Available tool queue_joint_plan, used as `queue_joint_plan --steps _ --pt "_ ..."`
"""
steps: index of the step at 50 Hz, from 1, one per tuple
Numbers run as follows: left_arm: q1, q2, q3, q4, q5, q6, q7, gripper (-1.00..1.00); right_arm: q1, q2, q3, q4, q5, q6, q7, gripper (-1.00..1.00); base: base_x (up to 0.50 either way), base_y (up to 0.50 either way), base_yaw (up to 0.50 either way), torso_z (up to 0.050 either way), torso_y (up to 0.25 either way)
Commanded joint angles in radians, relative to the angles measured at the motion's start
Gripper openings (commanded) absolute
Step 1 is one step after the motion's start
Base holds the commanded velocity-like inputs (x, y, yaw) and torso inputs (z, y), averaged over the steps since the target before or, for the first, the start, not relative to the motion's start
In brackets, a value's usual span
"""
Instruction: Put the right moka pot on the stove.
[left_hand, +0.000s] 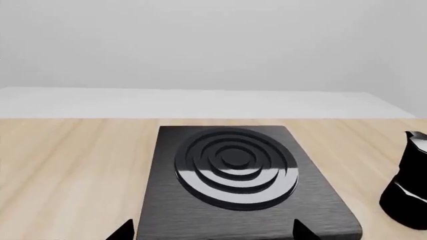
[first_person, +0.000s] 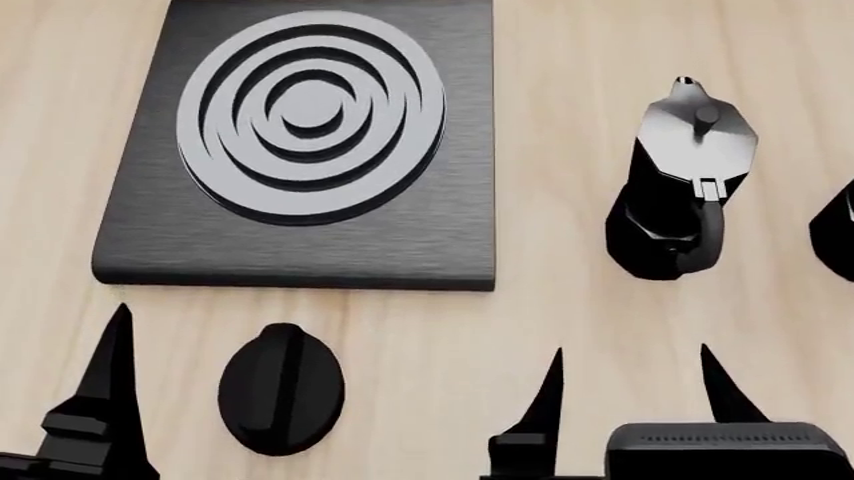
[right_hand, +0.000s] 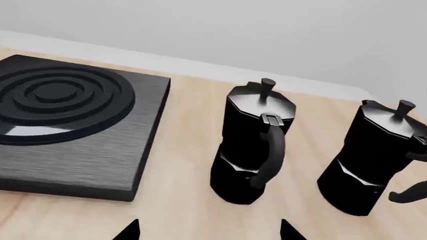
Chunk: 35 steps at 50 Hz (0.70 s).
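The right moka pot (right_hand: 373, 160), glossy black with a knobbed lid, stands upright on the table; in the head view only its edge (first_person: 837, 232) shows at the right border. Its look-alike (right_hand: 253, 145) stands to its left (first_person: 681, 180). The stove (first_person: 314, 150), a dark slab with a ringed burner, lies further left (right_hand: 67, 130) (left_hand: 233, 170). My right gripper (right_hand: 210, 231) (first_person: 634, 385) is open and empty, short of both pots and nearer the left one. My left gripper (left_hand: 213, 231) is open at the stove's near edge; both of its fingers (first_person: 110, 375) show.
A black oval knob (first_person: 280, 388) lies on the wooden table (first_person: 601, 60) in front of the stove, between my two grippers. The look-alike pot also shows in the left wrist view (left_hand: 407, 185). A pale wall runs behind the table's far edge.
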Motion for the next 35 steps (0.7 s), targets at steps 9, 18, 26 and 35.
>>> queue_joint_plan --steps 9,18,26,35 --pt "0.000 -0.006 0.004 -0.003 -0.006 0.011 -0.008 1.00 -0.074 0.099 0.159 -0.132 0.106 0.061 -0.014 1.00 0.00 0.00 0.00 0.000 0.000" --pt "0.008 -0.009 0.010 -0.005 0.003 0.024 -0.007 1.00 -0.178 0.154 0.439 -0.215 0.281 0.090 -0.027 1.00 0.00 0.00 0.00 0.000 0.000" --pt "0.004 -0.014 0.007 -0.001 -0.012 0.020 -0.015 1.00 -0.214 0.192 0.582 -0.246 0.379 0.105 -0.037 1.00 0.00 0.00 0.00 0.000 0.000" --pt "-0.002 -0.017 0.013 0.001 -0.019 0.016 -0.024 1.00 -0.264 0.205 0.705 -0.225 0.421 0.064 -0.077 1.00 0.00 0.00 0.00 0.000 0.000"
